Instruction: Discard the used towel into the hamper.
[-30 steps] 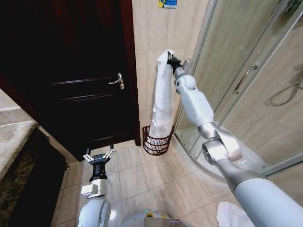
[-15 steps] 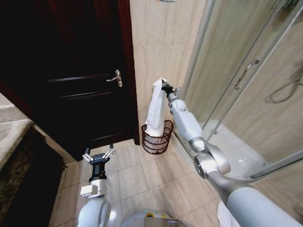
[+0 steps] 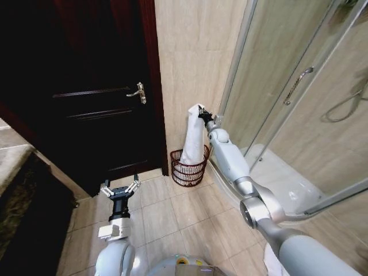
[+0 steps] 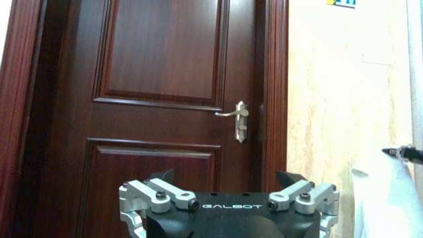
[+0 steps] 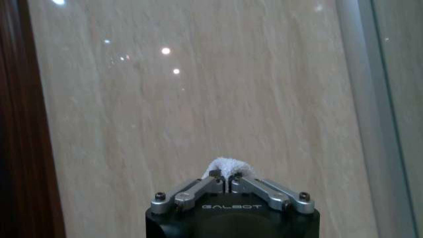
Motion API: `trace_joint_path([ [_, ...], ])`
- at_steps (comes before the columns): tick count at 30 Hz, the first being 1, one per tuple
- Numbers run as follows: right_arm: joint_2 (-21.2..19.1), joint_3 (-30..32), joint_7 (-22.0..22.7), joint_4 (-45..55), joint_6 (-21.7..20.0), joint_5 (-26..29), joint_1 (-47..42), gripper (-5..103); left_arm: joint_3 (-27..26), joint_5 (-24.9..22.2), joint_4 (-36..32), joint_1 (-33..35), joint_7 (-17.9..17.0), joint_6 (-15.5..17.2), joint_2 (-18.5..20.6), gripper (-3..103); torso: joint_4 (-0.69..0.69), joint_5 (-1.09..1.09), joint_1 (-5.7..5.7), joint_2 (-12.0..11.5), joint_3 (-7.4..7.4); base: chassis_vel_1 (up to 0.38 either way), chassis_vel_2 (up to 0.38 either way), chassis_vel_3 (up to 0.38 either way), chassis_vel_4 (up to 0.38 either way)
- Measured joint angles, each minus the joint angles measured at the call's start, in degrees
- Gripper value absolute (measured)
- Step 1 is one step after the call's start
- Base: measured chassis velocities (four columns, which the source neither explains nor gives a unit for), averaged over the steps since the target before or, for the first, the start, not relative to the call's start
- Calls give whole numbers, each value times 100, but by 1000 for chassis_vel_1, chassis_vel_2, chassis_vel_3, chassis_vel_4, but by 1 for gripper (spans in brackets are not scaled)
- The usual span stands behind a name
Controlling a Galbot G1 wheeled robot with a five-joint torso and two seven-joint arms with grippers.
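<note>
A white towel (image 3: 194, 140) hangs from my right gripper (image 3: 202, 113), which is shut on its top end. Its lower part reaches down into the hamper (image 3: 188, 170), a reddish-brown wire basket on the floor against the beige wall. In the right wrist view, a tuft of the towel (image 5: 225, 166) pokes out between the closed fingers (image 5: 198, 191). My left gripper (image 3: 120, 188) is held well above the floor tiles, open and holding nothing. In the left wrist view, the open left gripper (image 4: 228, 191) faces the door, with the towel (image 4: 393, 198) at the edge.
A dark wooden door (image 3: 98, 98) with a metal handle (image 3: 138, 91) stands left of the hamper. A glass shower enclosure (image 3: 287, 103) with a raised curved base (image 3: 276, 178) is on the right. A dark counter edge (image 3: 23, 195) runs along the left.
My right gripper has lowered the towel, so its bottom end has sunk into the hamper. The head view has shifted only slightly. The left arm has stayed put.
</note>
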Motion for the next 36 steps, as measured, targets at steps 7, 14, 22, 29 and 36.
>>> trace_joint_path([
  [7,99,12,22,90,81,-71,-90,1,-17,2,2,-1,5,-3,0,100,2,0,-89,-196,-107,0,0,0,0],
  [14,-91,-146,174,698,-66,-14,-283,1,-42,1,85,-16,-30,-152,0,100,5,-1,-132,-294,-158,0,0,0,0],
  [22,-626,-277,492,2274,-644,105,-1154,1,-19,33,150,-54,-45,-188,0,100,5,0,-135,-298,-162,0,0,0,0],
  [29,-1009,-251,500,3132,-928,203,-1890,1,1,42,219,-86,-42,-192,0,100,2,0,-127,-279,-151,-11,4,10,-11],
  [36,-1064,-210,465,3163,-847,246,-1951,1,21,63,229,-83,-35,-207,0,100,5,1,-120,-265,-143,-127,120,118,-126],
])
